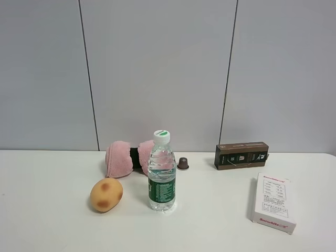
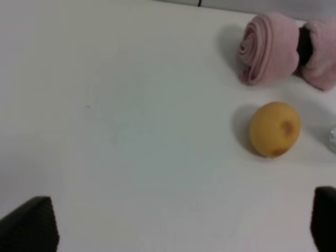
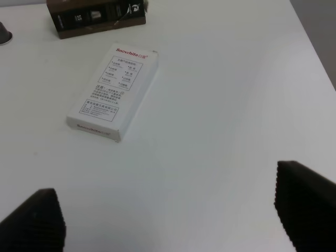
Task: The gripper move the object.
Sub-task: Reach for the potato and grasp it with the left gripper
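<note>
In the lower left of the high view, on the white table [image 1: 42, 210]: the object [image 1: 106, 195]. Lies on its side, egg-shaped, yellow-orange with brownish-red blotches. Touches nothing but the table; gripped by nothing. Sits just left of the upright water bottle [image 1: 161, 170], near it but apart, and in front of the pink rolled towel [image 1: 122, 157], likewise apart.

At frame centre, behind the bottle: the towel, cinched by a dark band at its middle, partly hidden by the bottle. Just right of the towel: a small brown capsule [image 1: 182, 163], standing alone. At centre right: a dark brown box [image 1: 241, 155], long face toward the camera. At lower right: a white box [image 1: 273, 202] with red lettering, lying flat, well apart from the object.

Left claw [image 2: 176, 226]: spread wide, holding nothing. Shows as two black ribbed fingers [image 2: 29, 226] with bare table between them. Hangs over open table, apart from the object and the towel, both in its wrist view ahead of the fingers.

Right claw [image 3: 168, 215]: likewise spread wide and empty, black fingers [image 3: 304, 205] far apart over bare table. Looks onto the white box and, beyond it, the brown box; touches neither. Capsule cut by the edge of that view.
</note>
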Available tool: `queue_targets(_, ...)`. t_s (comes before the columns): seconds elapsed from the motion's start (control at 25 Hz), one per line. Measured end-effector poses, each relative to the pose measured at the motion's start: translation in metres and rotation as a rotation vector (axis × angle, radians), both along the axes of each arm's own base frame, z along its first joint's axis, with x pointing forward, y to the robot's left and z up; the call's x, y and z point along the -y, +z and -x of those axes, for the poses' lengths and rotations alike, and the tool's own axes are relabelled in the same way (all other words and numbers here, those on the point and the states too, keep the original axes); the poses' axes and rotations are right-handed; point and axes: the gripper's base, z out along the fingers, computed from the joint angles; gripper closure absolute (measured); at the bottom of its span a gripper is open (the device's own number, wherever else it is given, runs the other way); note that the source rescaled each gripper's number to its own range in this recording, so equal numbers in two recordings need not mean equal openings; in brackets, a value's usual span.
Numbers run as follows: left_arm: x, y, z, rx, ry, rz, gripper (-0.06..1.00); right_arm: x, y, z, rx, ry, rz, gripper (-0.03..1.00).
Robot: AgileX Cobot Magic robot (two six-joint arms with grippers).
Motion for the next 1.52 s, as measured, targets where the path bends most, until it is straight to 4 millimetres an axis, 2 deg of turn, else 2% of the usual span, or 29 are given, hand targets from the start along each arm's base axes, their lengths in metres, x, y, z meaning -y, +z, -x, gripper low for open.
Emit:
queue_targets(0.16, 0.004, 0.01, -0.036, -0.051, -0.077, -0.001, -0.06, 0.0, 0.0, 0.0, 0.0, 0.0, 0.0, -0.03)
queue_targets(0.28, 0.023, 0.013, -0.066, -0.073, -0.194, -0.025, -0.06, 0.0, 0.0, 0.0, 0.0, 0.0, 0.0, -0.03)
queue_targets(0.36, 0.045, 0.008, -0.087, -0.098, -0.289, -0.039, -0.06, 0.0, 0.0, 0.0, 0.0, 0.0, 0.0, -0.03)
queue_targets(0.44, 0.067, -0.004, -0.106, -0.14, -0.364, -0.049, -0.06, 0.0, 0.0, 0.0, 0.0, 0.0, 0.0, -0.03)
queue_targets(0.48, 0.089, -0.018, -0.121, -0.163, -0.427, -0.059, -0.06, 0.0, 0.0, 0.0, 0.0, 0.0, 0.0, -0.03)
queue_targets(0.56, 0.111, -0.036, -0.134, -0.187, -0.478, -0.07, -0.06, 0.0, 0.0, 0.0, 0.0, 0.0, 0.0, -0.03)
queue_targets(0.76, 0.143, -0.078, -0.151, -0.267, -0.547, -0.101, -0.06, 0.0, 0.0, 0.0, 0.0, 0.0, 0.0, -0.03)
queue_targets(1.12, 0.156, -0.127, -0.178, -0.273, -0.569, -0.198, -0.06, 0.0, 0.0, 0.0, 0.0, 0.0, 0.0, -0.03)
queue_targets(1.24, 0.158, -0.136, -0.182, -0.271, -0.566, -0.203, -0.06, 0.0, 0.0, 0.0, 0.0, 0.0, 0.0, -0.03)
queue_targets(1.52, 0.163, -0.17, -0.196, -0.275, -0.563, -0.227, -0.06, 0.0, 0.0, 0.0, 0.0, 0.0, 0.0, -0.03)
